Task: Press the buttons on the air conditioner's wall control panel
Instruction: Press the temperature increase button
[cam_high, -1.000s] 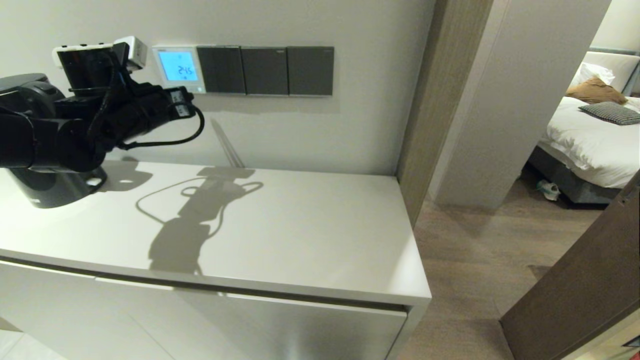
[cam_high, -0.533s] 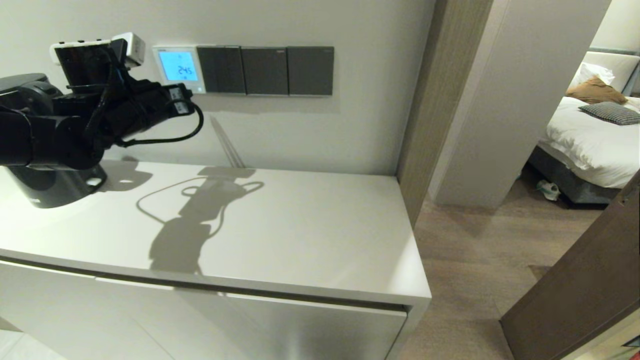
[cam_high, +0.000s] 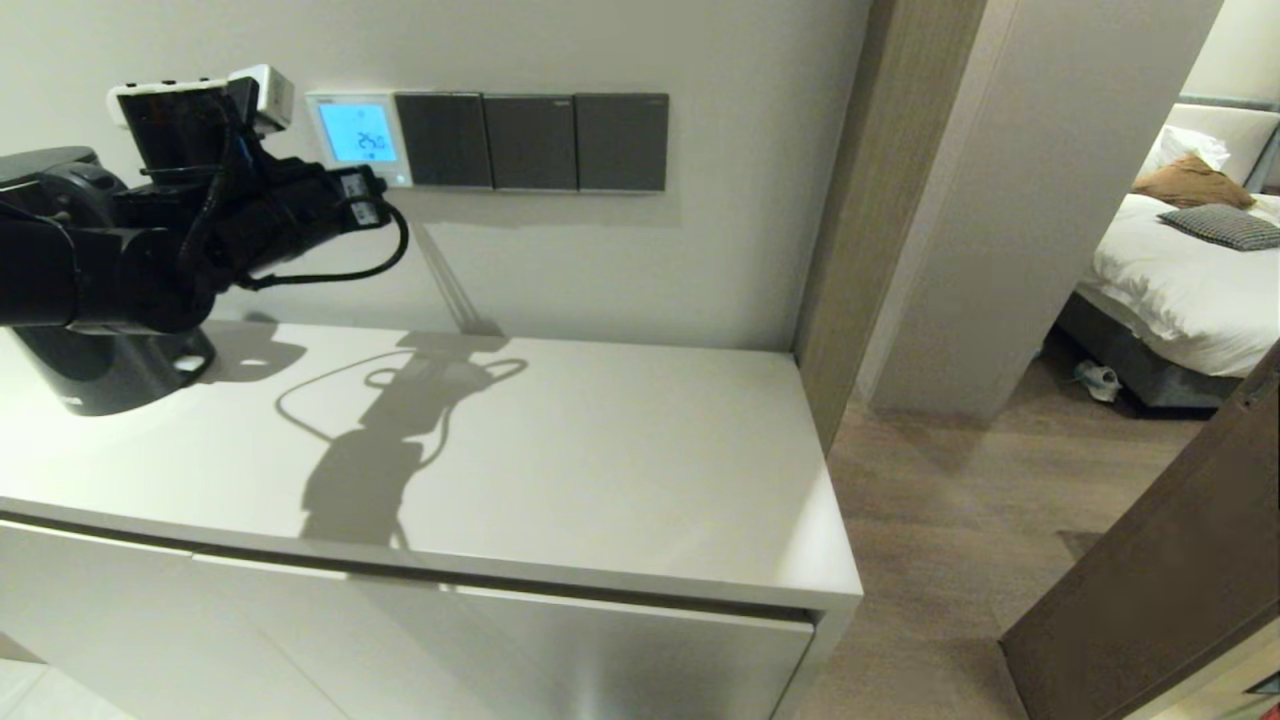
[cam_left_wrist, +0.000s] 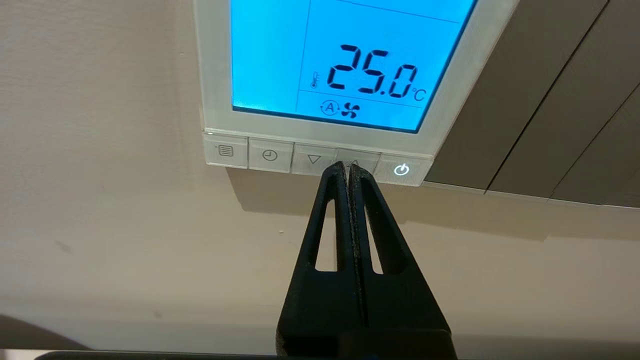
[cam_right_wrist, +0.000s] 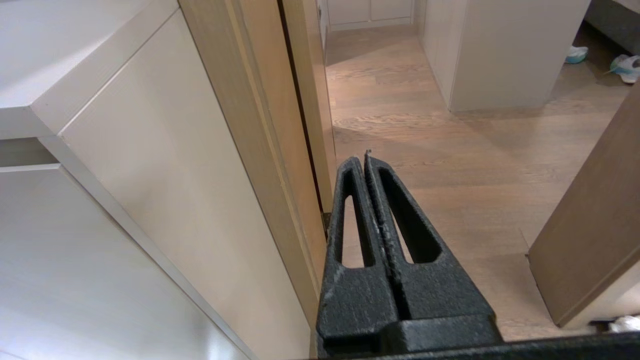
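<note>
A white cabinet surface (cam_high: 600, 450) fills the near part of the scene, backed by a pale wall (cam_high: 560, 260). On that wall, left of centre, three dark grey switch plates (cam_high: 530, 141) sit in a row, and touching their left end is the air conditioner's wall control panel (cam_high: 356, 135), its screen (cam_left_wrist: 345, 55) lit light blue and reading 25.0 °C. The left gripper (cam_left_wrist: 348, 167) reaches in from the left, clenched with both fingers pressed together, its tip on the up-arrow key among the buttons (cam_left_wrist: 270, 155) along the panel's bottom edge, between the down-arrow and the lit power key. The right gripper (cam_right_wrist: 366, 159) hangs low beside the cabinet's right end over the wooden floor (cam_right_wrist: 450, 150), likewise clenched and holding nothing.
</note>
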